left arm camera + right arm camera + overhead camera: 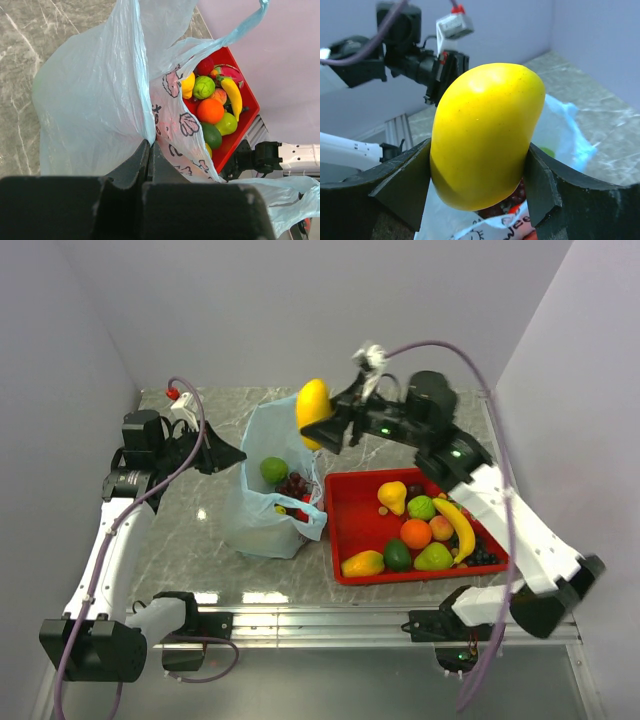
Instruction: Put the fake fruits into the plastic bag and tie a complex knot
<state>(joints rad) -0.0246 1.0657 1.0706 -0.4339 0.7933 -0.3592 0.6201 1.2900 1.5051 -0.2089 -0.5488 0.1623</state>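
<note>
Top view: my right gripper point(322, 430), upper centre, is clamped on a yellow mango point(312, 410) at the upper-right edge of the plastic bag point(262, 515). My left gripper point(228, 454), centre-left, is closed on the bag's rim.

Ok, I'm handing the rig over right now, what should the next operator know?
Right gripper: fingers shut on a yellow mango, raised over the open bag.
Left gripper: fingers shut on the plastic bag rim, holding it open.
Done: a lime and grapes are in the bag.
Left: drop the mango in; move the banana, orange and the other fruits out of the red tray; then tie the bag shut, no knot yet.
</note>
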